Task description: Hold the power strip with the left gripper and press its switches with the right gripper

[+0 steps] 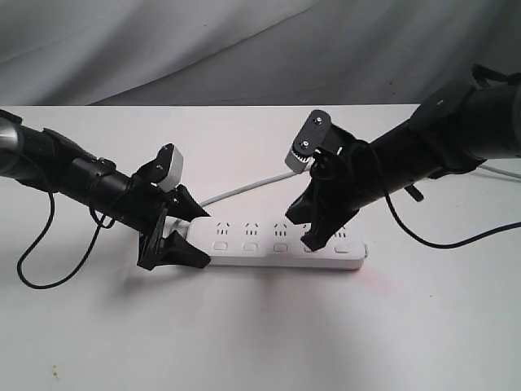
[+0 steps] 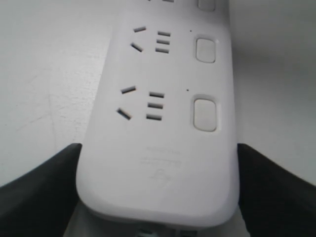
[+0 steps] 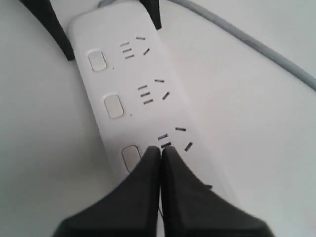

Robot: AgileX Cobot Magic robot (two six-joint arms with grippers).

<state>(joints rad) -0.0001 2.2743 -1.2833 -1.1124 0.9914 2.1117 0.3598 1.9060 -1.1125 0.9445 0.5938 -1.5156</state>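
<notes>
Power strip [image 1: 269, 254] laid flat on table [image 1: 260, 342], left end clamped between wide-spread fingers of left gripper [image 1: 198, 237]. Right gripper [image 3: 160, 149] closed, empty, tips set at edge of switch [image 3: 129, 157]. Risk: switch likely missed, body pressed instead; strip pivoted if clamp slips.

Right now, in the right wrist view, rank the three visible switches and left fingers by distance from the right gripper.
1. Nearest switch, beside right gripper.
2. Middle switch, further along.
3. Far switch, near the held end.
4. Left fingers, holding it.
</notes>
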